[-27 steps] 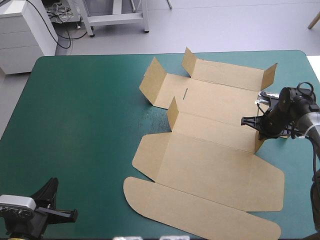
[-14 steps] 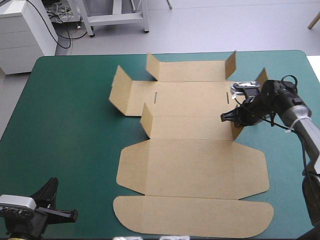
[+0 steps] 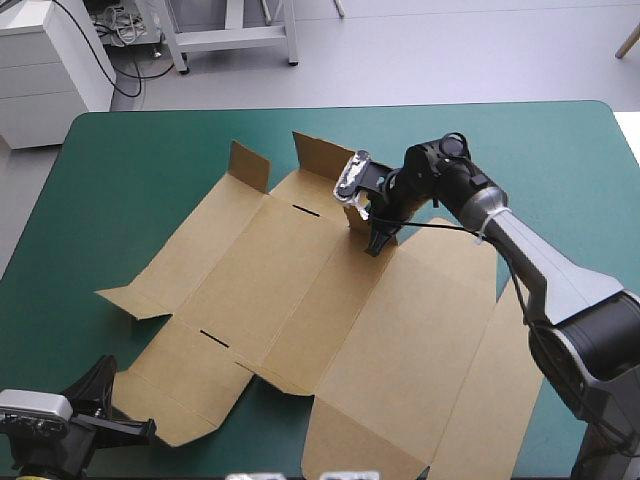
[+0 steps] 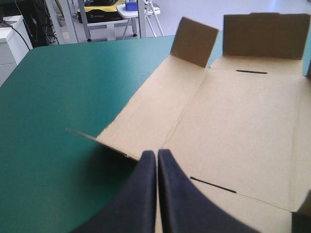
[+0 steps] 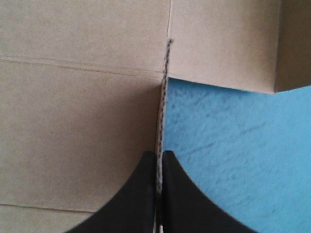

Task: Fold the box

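The brown box (image 3: 300,290) lies as a cut sheet across the middle of the table, turned at a slant, with small flaps raised along its far side. My right gripper (image 3: 377,238) is over the sheet's far part, shut on an upright flap (image 3: 357,215). In the right wrist view the flap's thin edge (image 5: 163,97) runs out from between the fingers of that gripper (image 5: 158,156). My left gripper (image 3: 103,378) waits at the near left corner, shut and holding nothing. In the left wrist view its tip (image 4: 156,154) sits just short of the box's (image 4: 233,121) near corner flap (image 4: 102,141).
Bare teal-green cover (image 3: 130,180) lies left of the sheet and along the far right (image 3: 560,170). The sheet's near panels reach the table's front edge. A white cabinet (image 3: 50,60) and metal frame legs (image 3: 230,35) stand beyond the far edge.
My right gripper has swept from the table's right side to the far middle, holding its flap. The whole sheet has swung round and slid left, toward my left gripper, which has stayed still.
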You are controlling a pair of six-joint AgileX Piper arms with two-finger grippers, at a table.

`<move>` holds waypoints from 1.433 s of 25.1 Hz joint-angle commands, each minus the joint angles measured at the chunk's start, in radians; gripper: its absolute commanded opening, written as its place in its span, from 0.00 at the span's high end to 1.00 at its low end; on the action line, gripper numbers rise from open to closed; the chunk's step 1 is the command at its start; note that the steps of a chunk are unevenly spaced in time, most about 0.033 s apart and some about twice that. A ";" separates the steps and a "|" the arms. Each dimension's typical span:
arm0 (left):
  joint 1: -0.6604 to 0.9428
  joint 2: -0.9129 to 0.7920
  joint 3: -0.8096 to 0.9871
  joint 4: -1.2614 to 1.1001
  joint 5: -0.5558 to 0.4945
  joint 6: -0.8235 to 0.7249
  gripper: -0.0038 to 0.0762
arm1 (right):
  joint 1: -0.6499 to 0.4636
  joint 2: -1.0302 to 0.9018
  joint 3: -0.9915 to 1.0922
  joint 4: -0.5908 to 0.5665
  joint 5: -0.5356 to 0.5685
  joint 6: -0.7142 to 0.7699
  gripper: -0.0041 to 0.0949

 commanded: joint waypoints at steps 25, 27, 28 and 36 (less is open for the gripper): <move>-0.006 -0.013 -0.022 -0.029 -0.079 -0.004 0.96 | 0.082 0.220 -0.290 0.075 -0.165 -0.655 0.98; -0.006 -0.013 -0.022 -0.029 -0.079 -0.009 0.96 | 0.082 0.228 -0.290 0.104 -0.165 -0.666 0.98; -0.006 -0.013 -0.022 -0.029 -0.079 -0.009 0.96 | 0.082 0.232 -0.290 0.109 -0.165 -0.666 0.98; -0.006 -0.013 -0.022 -0.029 -0.079 -0.009 0.96 | 0.083 0.232 -0.290 0.184 -0.172 -0.677 0.93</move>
